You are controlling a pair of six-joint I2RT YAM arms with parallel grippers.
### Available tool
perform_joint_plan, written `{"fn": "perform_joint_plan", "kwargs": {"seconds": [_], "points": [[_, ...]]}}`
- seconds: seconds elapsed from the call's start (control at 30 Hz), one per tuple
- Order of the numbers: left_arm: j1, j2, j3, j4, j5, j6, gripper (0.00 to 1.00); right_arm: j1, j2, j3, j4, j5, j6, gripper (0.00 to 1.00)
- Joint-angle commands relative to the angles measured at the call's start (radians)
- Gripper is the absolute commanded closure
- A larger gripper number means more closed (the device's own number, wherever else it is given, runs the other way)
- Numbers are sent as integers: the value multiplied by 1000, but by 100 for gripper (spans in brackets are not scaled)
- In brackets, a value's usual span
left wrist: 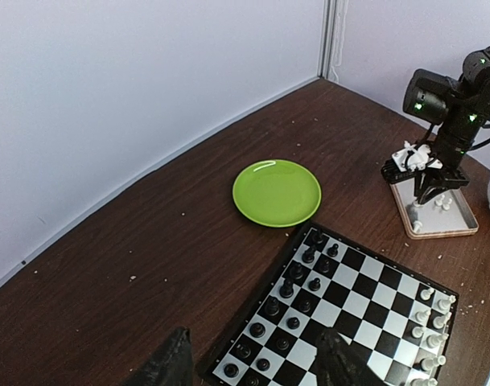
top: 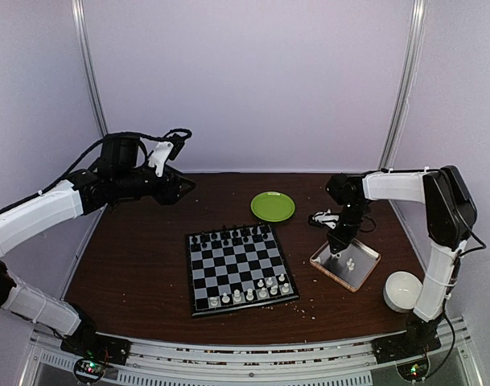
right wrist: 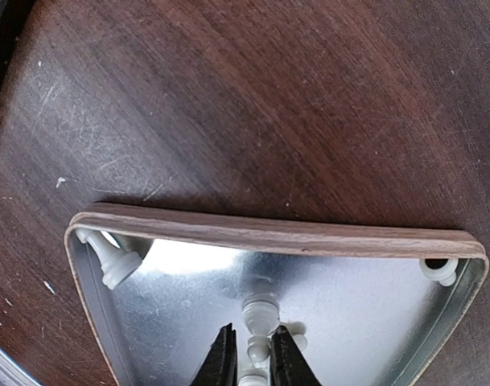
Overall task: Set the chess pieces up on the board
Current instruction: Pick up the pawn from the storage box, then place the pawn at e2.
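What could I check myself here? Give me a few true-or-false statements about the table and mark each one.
1. The green plate is empty. True.
2. The left gripper holds a black piece. False: it is open and empty, raised above the table.
3. The right gripper is down in the tray, closed on a white chess piece. True.
4. The black pieces lie in the tray. False: the black pieces stand on the far rows of the board; the tray holds white ones.
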Motion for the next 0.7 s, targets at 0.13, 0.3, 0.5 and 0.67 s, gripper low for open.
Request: {"fn": "perform_joint_plan", "kwargs": {"seconds": [0.13, 0.3, 0.5, 0.67], "points": [[-4, 9, 36, 18, 19, 15, 46, 9, 19, 32, -16, -14, 2, 90], [-4, 10, 36, 16, 19, 15, 46, 18, 1, 30, -25, -68, -6, 94], [-3, 12, 39, 13, 21, 15, 46, 44, -72, 9, -42, -136, -14, 94], [-2, 11, 41, 13, 21, 15, 46, 76, -168, -16, -72, -159, -40, 94]]}}
